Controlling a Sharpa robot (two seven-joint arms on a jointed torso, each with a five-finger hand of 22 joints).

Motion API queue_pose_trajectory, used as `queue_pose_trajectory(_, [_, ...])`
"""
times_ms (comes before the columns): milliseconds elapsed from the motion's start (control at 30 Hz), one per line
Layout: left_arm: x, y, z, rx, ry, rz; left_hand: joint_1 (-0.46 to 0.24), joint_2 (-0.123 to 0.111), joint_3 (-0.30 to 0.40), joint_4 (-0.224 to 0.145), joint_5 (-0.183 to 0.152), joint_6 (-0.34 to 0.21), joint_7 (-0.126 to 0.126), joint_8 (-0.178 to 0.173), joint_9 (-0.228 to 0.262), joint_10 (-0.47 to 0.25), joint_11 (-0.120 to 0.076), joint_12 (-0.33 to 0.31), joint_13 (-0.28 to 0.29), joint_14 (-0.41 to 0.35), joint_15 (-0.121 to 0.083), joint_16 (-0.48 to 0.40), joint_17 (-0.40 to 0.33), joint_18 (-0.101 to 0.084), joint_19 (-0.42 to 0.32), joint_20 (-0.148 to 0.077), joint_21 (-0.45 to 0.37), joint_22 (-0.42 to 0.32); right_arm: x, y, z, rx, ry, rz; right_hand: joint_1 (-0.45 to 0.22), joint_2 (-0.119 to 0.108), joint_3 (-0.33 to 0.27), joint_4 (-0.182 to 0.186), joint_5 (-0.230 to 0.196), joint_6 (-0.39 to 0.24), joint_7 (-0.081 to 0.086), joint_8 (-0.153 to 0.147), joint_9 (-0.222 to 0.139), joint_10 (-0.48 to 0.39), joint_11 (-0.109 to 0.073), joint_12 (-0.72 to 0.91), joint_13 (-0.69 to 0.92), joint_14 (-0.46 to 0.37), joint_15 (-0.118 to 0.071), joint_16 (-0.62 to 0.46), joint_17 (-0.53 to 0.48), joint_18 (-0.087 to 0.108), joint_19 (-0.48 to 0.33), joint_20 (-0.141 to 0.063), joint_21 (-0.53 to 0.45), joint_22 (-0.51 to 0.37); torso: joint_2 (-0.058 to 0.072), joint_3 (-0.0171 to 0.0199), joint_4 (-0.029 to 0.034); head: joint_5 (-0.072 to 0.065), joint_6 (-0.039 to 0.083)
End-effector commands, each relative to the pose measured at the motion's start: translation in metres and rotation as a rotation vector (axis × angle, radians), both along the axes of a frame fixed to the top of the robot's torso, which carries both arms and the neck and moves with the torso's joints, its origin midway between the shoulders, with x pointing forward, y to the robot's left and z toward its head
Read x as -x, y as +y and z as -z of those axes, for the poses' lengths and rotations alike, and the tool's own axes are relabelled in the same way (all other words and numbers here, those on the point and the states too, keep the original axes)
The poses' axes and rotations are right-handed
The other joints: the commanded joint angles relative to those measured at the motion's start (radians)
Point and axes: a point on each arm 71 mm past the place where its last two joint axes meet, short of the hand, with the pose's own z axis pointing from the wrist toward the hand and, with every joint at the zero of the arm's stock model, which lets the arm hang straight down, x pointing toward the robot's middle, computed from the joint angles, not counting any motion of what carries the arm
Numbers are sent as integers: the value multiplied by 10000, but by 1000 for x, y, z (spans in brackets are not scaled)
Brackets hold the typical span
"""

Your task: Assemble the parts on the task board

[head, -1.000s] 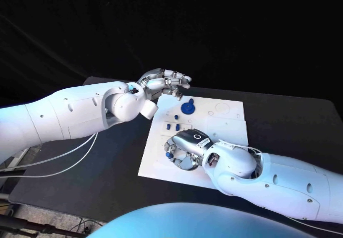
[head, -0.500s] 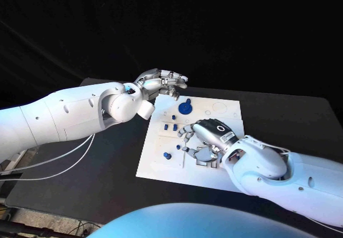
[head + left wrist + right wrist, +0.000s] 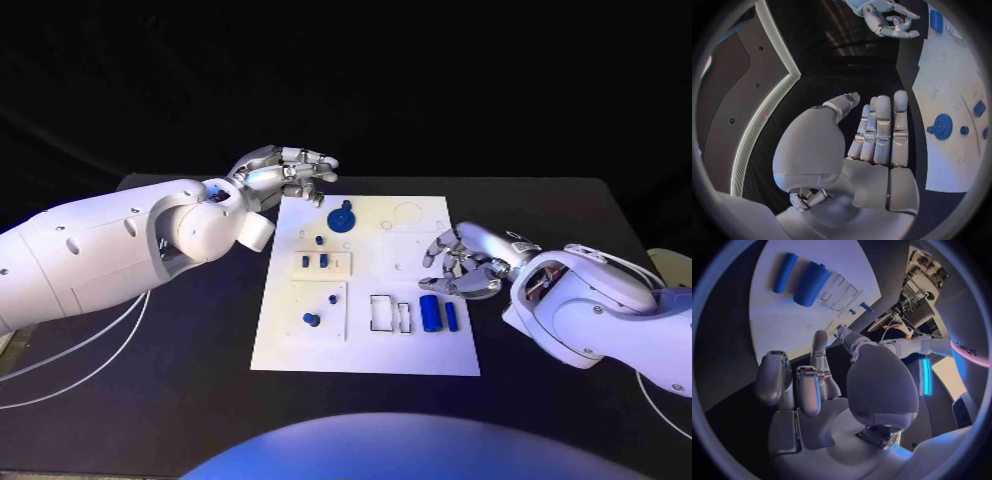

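Note:
The white task board (image 3: 361, 345) lies in the middle of the black table. On it are a round blue part (image 3: 340, 218) at the far end, several small blue pieces such as one pair (image 3: 315, 261), and two blue cylinders (image 3: 440, 314) lying side by side near the right edge. My right hand (image 3: 464, 266) hovers at the board's right edge just beyond the cylinders, fingers apart and loosely bent, holding nothing. The right wrist view shows the cylinders (image 3: 803, 279) ahead of the right hand (image 3: 811, 385). My left hand (image 3: 289, 168) is off the board's far left corner, empty, its fingers (image 3: 879, 130) stretched out.
Empty rectangular slots (image 3: 391, 313) sit on the board beside the cylinders. Bare black table (image 3: 577, 210) surrounds the board. White cables (image 3: 72, 350) trail off the table's left side. The left forearm (image 3: 130, 250) lies along the board's left.
The whole picture has shifted. My right hand has drawn back from over the board's near left to its right edge, uncovering the two blue cylinders. The left hand stays by the far left corner.

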Motion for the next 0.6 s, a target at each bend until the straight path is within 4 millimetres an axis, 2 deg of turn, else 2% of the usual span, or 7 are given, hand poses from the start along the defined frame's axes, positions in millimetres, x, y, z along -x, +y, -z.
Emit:
queue_pose_trajectory(33, [2,-1,-2,138,-59,83,-8,89,-75,6,26,-57,12,50,15,-97,4,37,9,-73,29,-47,-13,184,65,1,-43,-9,5,-11,9,53,1056,775,-14,-27,-281,198,61,-82,3,46,129,-156,6,702,713,548,-40,45,18,-131,5,-15,-7,1332,-10,10,-51,-199,-14])
queue_pose_trajectory(67, [2,-1,-2,138,-57,79,-8,89,-75,6,26,-57,12,50,15,-97,4,37,9,-73,29,-47,-13,184,65,1,-43,-9,8,-16,11,134,1124,935,-44,-21,-465,329,226,-84,-4,55,184,-189,8,954,965,556,-40,60,51,-137,16,-14,14,1350,-13,7,-41,-240,-24])
queue_pose_trajectory(133, [3,0,-2,138,-51,80,-8,89,-75,6,26,-57,12,50,15,-97,4,37,9,-73,29,-47,-13,184,65,1,-43,-9,12,-21,16,286,1234,1145,14,18,-765,531,279,-70,-16,73,274,-68,-6,1747,1689,581,-49,108,169,-155,55,-23,110,1400,-14,7,-46,-302,-26])
queue_pose_trajectory(233, [4,0,-1,144,-43,94,-8,89,-75,6,26,-57,12,50,15,-97,4,37,9,-73,29,-47,-13,184,65,1,-43,-9,18,-23,24,460,1383,1332,76,70,-1142,820,290,-47,-37,89,371,-2,-22,2339,2248,598,-56,148,260,-166,81,-35,164,1439,-13,12,-49,-330,-26])
queue_pose_trajectory(367, [5,-1,-1,155,-31,125,-8,89,-75,6,26,-57,12,50,15,-97,4,37,9,-73,29,-47,-13,184,65,1,-43,-9,23,-23,32,629,1507,1477,197,158,-1696,1252,304,-16,-55,103,491,102,-31,3017,2891,636,-67,229,473,-201,143,-39,331,1524,-14,8,-18,-380,-17])
queue_pose_trajectory(600, [6,0,-1,147,-17,120,-8,89,-75,6,26,-57,12,50,15,-97,4,37,9,-73,29,-47,-13,184,65,1,-43,-9,25,-19,37,845,1559,1472,152,297,-2016,1312,320,54,-77,129,561,154,-45,3314,3175,685,-74,320,747,-239,208,-46,522,1602,-4,-7,-10,-369,-26])
